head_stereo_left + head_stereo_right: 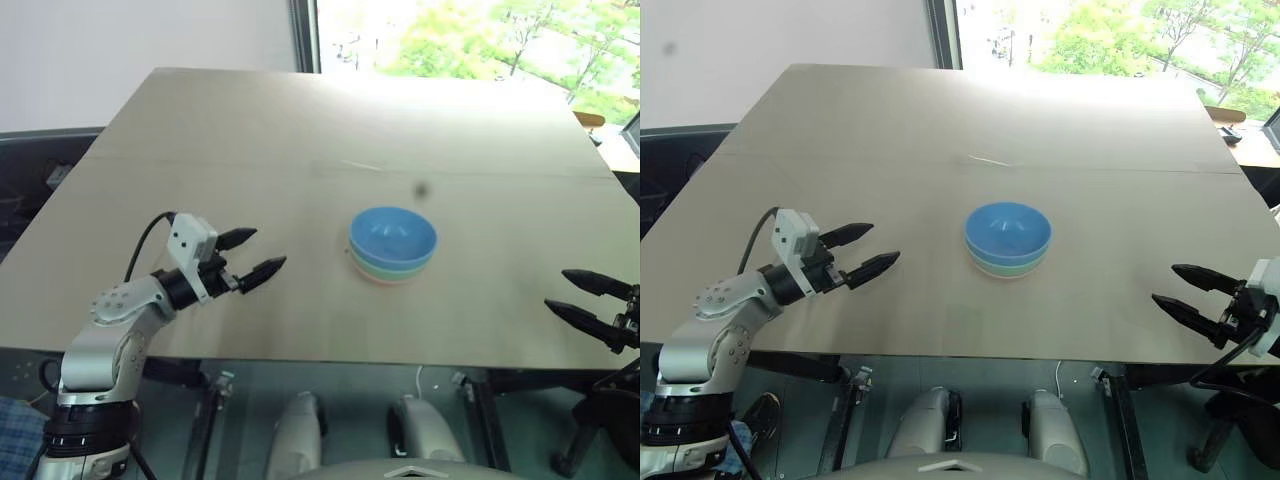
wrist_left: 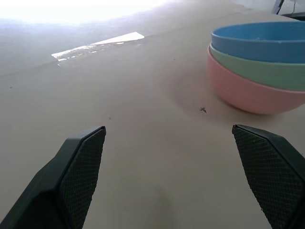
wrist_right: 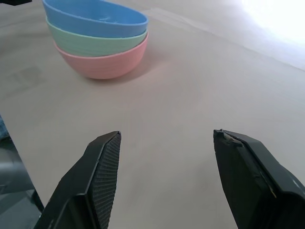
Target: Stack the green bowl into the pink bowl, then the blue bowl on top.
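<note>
My left gripper (image 1: 252, 254) spread wide, my right gripper (image 1: 1186, 290) also parted, both empty. Round sky-blue plastic bowl (image 1: 393, 234) nests in mint-green bowl (image 3: 95, 42) inside salmon-pink bowl (image 3: 107, 64), mid-table (image 1: 300, 150), probably seated flush.

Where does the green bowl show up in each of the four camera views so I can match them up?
Left eye view: the green bowl sits at table centre, a thin band between the blue bowl and the pink bowl.
Right eye view: just right of centre, same stack.
Left wrist view: at the right edge, mid-stack.
Right wrist view: upper left, mid-stack.
Shared landmark: the blue bowl on top.
</note>
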`<action>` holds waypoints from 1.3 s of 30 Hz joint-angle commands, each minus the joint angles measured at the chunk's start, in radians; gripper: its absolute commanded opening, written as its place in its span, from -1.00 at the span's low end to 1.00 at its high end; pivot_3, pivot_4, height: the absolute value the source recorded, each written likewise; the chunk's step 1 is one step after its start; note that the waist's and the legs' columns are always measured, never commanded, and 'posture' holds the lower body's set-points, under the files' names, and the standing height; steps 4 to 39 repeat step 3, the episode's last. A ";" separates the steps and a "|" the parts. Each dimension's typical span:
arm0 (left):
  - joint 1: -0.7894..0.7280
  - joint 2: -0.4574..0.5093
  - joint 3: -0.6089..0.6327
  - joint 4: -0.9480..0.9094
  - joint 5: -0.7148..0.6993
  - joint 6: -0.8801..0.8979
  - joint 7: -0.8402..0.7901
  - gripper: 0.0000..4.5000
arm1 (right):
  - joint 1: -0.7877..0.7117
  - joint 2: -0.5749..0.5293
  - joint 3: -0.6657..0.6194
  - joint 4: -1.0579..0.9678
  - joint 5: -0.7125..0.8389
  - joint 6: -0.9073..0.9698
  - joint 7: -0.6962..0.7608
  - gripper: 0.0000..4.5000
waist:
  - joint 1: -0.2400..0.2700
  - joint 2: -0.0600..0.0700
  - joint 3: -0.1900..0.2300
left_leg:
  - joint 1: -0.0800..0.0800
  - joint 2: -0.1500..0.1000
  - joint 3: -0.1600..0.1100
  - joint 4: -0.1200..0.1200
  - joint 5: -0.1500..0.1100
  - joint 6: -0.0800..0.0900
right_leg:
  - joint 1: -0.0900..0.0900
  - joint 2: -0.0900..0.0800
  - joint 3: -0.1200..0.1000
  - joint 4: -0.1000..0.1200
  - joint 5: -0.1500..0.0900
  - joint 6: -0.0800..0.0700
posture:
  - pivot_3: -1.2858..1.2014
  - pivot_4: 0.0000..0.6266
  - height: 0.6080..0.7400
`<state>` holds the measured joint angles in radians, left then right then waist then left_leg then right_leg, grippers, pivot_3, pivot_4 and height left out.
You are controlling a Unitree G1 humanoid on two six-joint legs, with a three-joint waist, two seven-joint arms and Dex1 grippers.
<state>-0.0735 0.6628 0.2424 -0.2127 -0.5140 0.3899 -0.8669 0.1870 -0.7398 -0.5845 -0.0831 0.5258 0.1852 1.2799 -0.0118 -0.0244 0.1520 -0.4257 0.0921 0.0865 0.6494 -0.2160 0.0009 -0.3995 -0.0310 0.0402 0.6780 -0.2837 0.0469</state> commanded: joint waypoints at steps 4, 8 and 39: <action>0.005 0.004 0.037 -0.038 -0.017 -0.047 -0.013 1.00 | 0.003 -0.020 0.001 0.012 0.016 -0.048 0.015 0.44 | 0.001 0.000 0.000 | 0.000 0.000 0.000 0.000 0.000 0.000 | 0.000 0.000 0.000 0.000 0.000 0.000 | 0.03 -0.52 1.00; 0.005 0.004 0.037 -0.038 -0.017 -0.047 -0.013 1.00 | 0.003 -0.020 0.001 0.012 0.016 -0.048 0.015 0.44 | 0.001 0.000 0.000 | 0.000 0.000 0.000 0.000 0.000 0.000 | 0.000 0.000 0.000 0.000 0.000 0.000 | 0.03 -0.52 1.00; 0.005 0.004 0.037 -0.038 -0.017 -0.047 -0.013 1.00 | 0.003 -0.020 0.001 0.012 0.016 -0.048 0.015 0.44 | 0.001 0.000 0.000 | 0.000 0.000 0.000 0.000 0.000 0.000 | 0.000 0.000 0.000 0.000 0.000 0.000 | 0.03 -0.52 1.00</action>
